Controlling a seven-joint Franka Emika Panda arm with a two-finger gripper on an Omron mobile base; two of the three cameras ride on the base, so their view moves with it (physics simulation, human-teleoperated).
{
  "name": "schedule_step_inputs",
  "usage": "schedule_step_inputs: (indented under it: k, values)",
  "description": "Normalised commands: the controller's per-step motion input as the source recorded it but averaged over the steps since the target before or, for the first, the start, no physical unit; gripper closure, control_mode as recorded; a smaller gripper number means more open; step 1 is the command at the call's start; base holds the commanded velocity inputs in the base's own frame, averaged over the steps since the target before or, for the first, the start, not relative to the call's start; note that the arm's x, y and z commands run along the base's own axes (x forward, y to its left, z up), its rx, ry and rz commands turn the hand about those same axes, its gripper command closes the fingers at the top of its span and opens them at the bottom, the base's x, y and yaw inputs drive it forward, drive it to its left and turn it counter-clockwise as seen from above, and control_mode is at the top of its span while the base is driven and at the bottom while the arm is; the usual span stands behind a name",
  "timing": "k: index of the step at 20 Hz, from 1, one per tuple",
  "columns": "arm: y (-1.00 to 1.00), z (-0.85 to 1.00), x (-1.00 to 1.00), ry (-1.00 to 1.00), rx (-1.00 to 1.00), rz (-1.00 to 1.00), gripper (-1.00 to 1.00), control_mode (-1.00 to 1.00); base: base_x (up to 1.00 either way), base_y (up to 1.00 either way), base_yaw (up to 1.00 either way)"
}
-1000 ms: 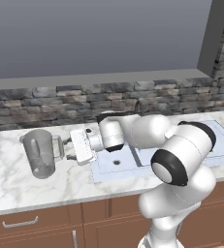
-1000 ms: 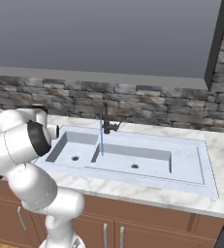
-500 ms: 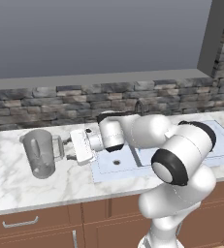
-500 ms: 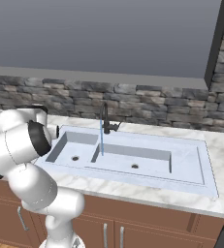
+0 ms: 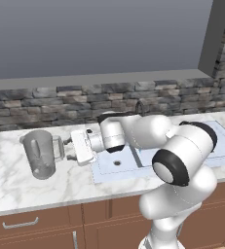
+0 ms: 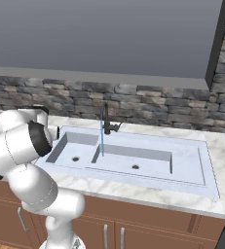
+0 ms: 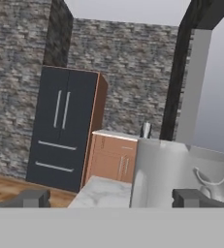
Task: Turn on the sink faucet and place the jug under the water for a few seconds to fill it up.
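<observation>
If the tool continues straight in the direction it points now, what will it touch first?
Most likely the jug's handle. The open tool points sideways along the counter at the jug, level with the handle, its fingertips still a little short of it. Depth is hard to judge.

A white, grey-veined marble surface [image 5: 7,180] is running along the wall, sitting on reddish-brown wooden base cabinets [image 5: 31,226] that are carrying slim metal bar handles [image 5: 20,224]. A backsplash of rough grey and brown stacked stone [image 6: 148,102] is rising behind it, with a plain grey wall panel [image 5: 94,39] spreading above. In the hand view, a tall dark double-door refrigerator [image 7: 62,128] is standing against a stone wall, just beside a brown wooden cabinet [image 7: 111,157], on a wooden floor [image 7: 4,189].
</observation>
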Motion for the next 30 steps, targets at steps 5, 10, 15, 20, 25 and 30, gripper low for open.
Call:
schedule_step_inputs:
  k: [5, 10, 15, 20, 25, 30]
  values:
    - [0.00, -0.03, 0.00, 0.00, 0.03, 0.00, -1.00, -1.00, 0.00, 0.00, 0.00]
    - [0.00, -0.06, 0.00, 0.00, 0.03, 0.00, -1.00, -1.00, 0.00, 0.00, 0.00]
    - [0.00, -0.05, 0.00, 0.00, 0.03, 0.00, -1.00, -1.00, 0.00, 0.00, 0.00]
    - [0.00, -0.01, 0.00, 0.00, 0.04, 0.00, -1.00, -1.00, 0.00, 0.00, 0.00]
    - [0.00, -0.01, 0.00, 0.00, 0.03, 0.00, -1.00, -1.00, 0.00, 0.00, 0.00]
    - [-0.05, 0.00, -0.02, 0.00, 0.05, 0.00, -1.00, -1.00, 0.00, 0.00, 0.00]
